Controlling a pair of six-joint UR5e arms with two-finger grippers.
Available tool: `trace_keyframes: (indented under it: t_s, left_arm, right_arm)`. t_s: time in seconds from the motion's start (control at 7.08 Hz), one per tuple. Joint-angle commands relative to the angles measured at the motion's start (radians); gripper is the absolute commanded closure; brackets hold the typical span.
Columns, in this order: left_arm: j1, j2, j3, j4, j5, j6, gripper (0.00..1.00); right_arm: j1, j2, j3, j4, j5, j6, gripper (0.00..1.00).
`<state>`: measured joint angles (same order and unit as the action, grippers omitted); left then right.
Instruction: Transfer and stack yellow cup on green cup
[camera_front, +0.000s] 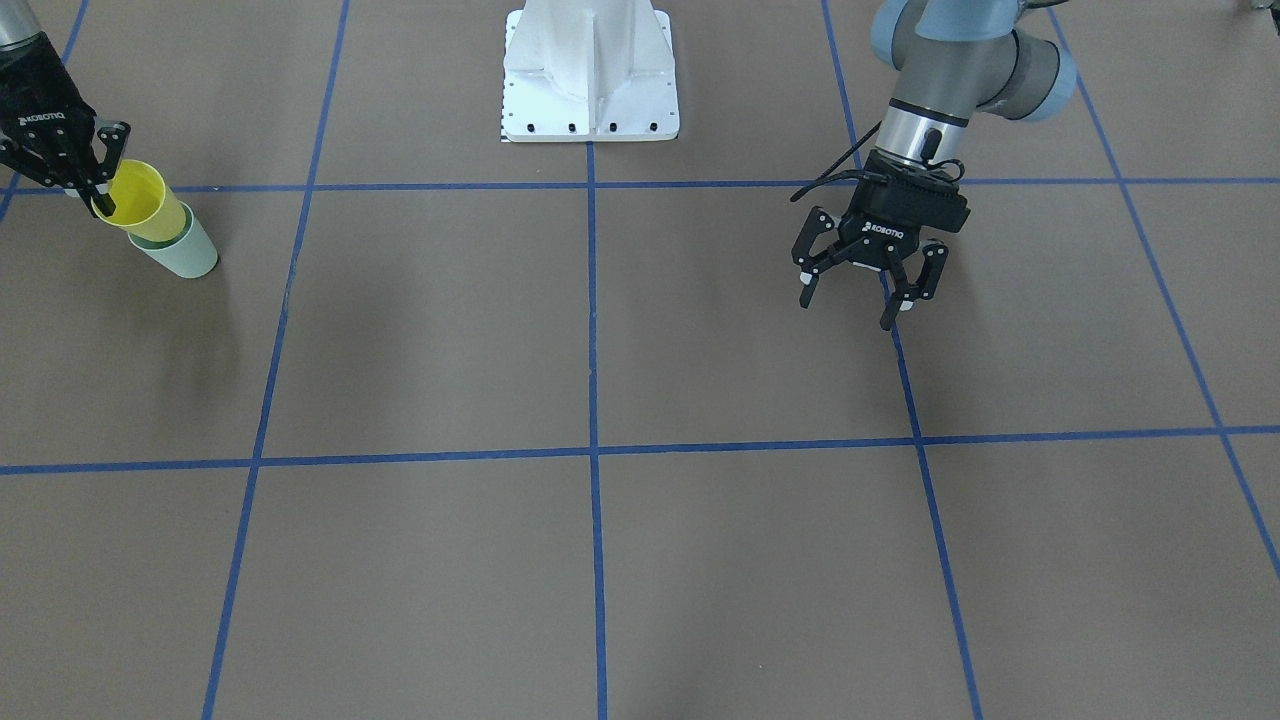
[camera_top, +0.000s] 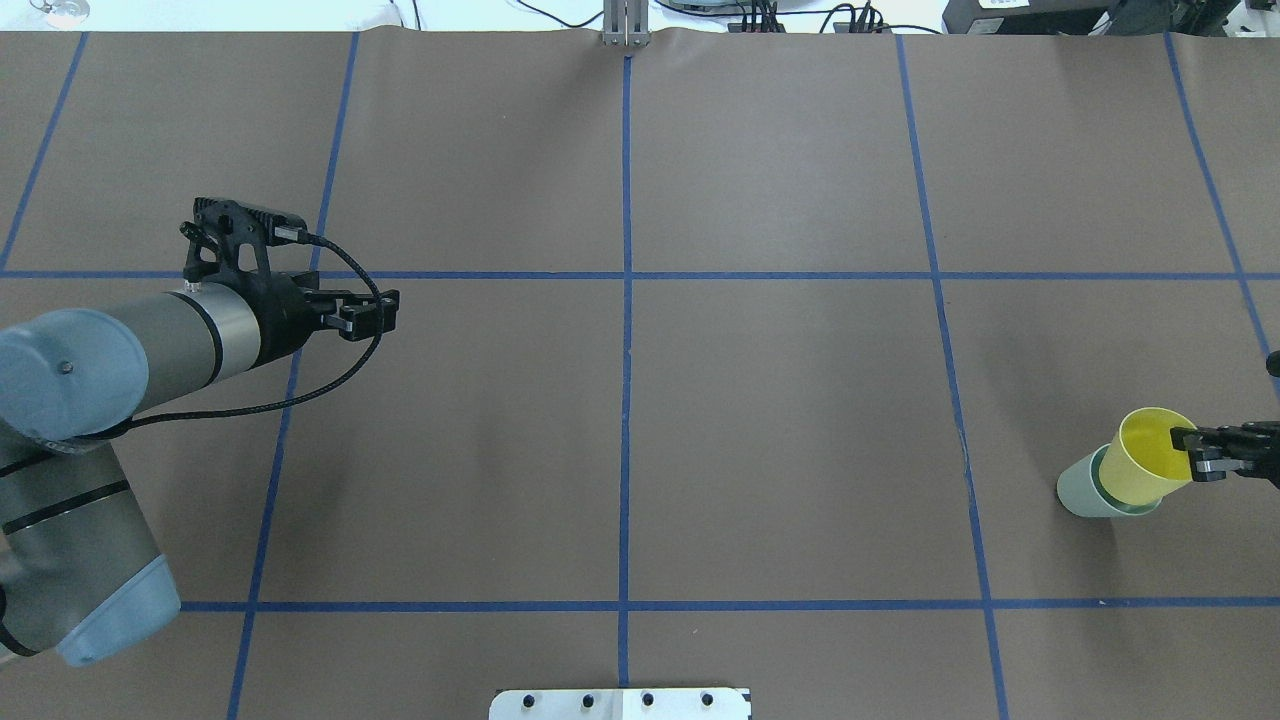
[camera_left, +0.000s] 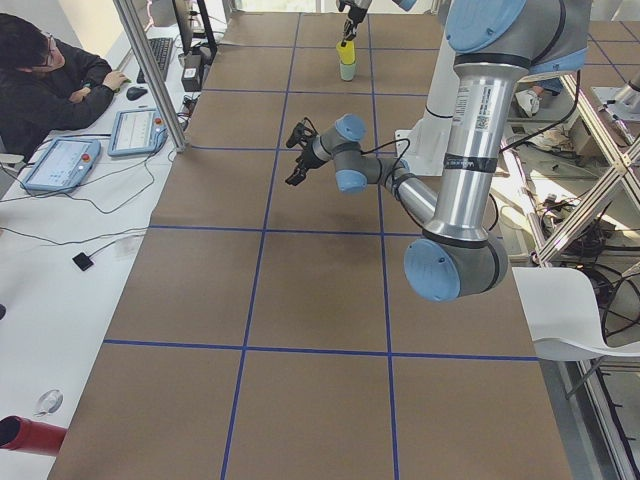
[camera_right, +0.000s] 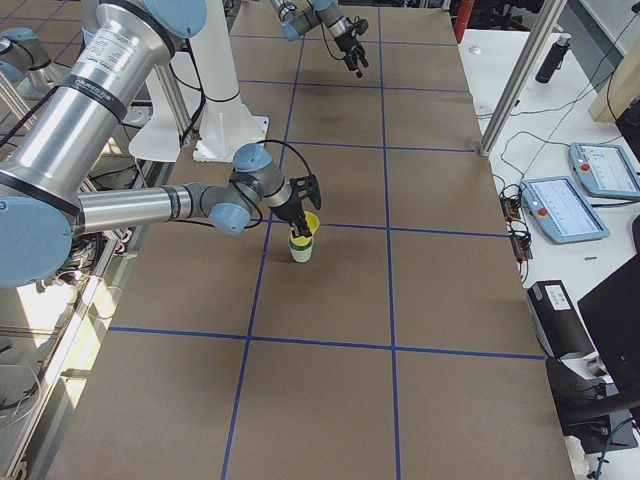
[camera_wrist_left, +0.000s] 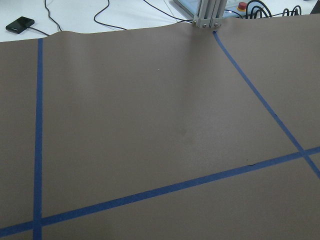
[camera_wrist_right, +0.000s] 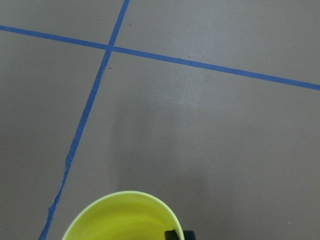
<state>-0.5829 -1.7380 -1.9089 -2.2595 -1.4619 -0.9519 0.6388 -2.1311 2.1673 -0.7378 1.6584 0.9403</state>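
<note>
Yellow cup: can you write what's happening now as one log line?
step: stacking | yellow cup: partly nested in green cup | right gripper: shut on yellow cup's rim | left gripper: open, empty

Bright, even overhead light; soft faint shadows, sharp focus, no glare.

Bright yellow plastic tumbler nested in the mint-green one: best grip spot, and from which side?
Pinch the rim wall of the bright yellow plastic tumbler from above, one finger inside the open mouth, one outside. Its lower body sits in the pale mint-green plastic tumbler, leaving only the upper band free. The right gripper grips it so.
</note>
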Motion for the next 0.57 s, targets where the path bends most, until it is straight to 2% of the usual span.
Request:
trace_keyframes:
  t_s: [0.0,0.14,0.28,0.42]
  left_arm:
    - [0.000,0.000,0.001,0.000,0.000,-0.002,0.00]
    - [0.000,0.000,0.001,0.000,0.000,-0.002,0.00]
    - [0.000,0.000,0.001,0.000,0.000,-0.002,0.00]
    - [0.000,0.000,0.001,0.000,0.000,-0.004,0.00]
  right_arm:
    - [-0.001,0.000,-0.017,0.000,0.000,0.000,1.00]
    - [-0.002,0.002,-0.021,0.000,0.000,0.000,1.00]
    - [-0.002,0.020,-0.035,0.000,0.003,0.000,0.80]
    - [-0.005,0.026,-0.040,0.000,0.006,0.000,0.04]
